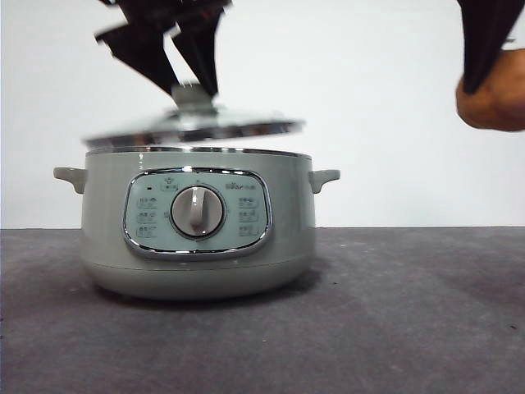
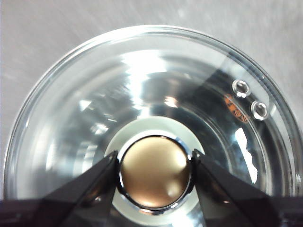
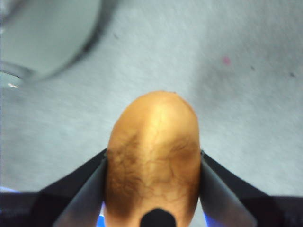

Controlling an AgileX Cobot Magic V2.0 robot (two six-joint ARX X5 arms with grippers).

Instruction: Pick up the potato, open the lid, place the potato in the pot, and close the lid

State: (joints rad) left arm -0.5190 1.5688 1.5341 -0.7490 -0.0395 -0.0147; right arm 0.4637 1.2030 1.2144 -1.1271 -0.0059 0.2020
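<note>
Lid coming off, potato held ready.

Left gripper clamped on the knob of the lid, tilted just above the pot; right gripper clamped on the potato, high above the desk. Remaining: potato in, lid back on.

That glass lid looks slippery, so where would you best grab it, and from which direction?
By the knob at its centre, coming straight down from above. The lid is a shallow glass dome with a thin chrome rim, so there is little else to pinch. The knob sticks up and is narrow enough for two jaws. The left hand grips it just so, a jaw on each side, lid tilted just above the pot.
</note>
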